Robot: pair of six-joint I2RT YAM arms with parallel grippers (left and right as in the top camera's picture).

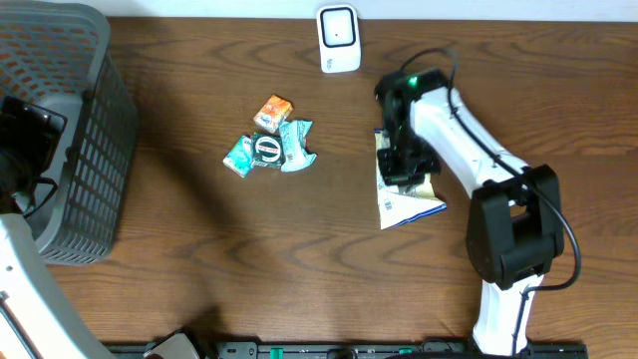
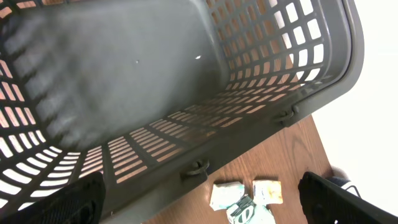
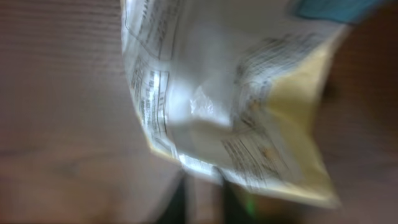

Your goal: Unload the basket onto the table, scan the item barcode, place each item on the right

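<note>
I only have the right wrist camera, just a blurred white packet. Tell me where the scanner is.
Observer: The white scanner stands at the table's far edge, beyond and left of the right gripper, which is down on the packet.
Operator: Report the left arm.
Observer: The left gripper hangs open above the grey basket, holding nothing.
Operator: List whatever else is out there.
Observer: A cluster of small orange and teal packets lies mid-table.

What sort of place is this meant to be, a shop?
Likely a mock shop checkout on a wooden table: a small white scanner stands at the far edge, a grey basket at one side, snack packets between.
</note>
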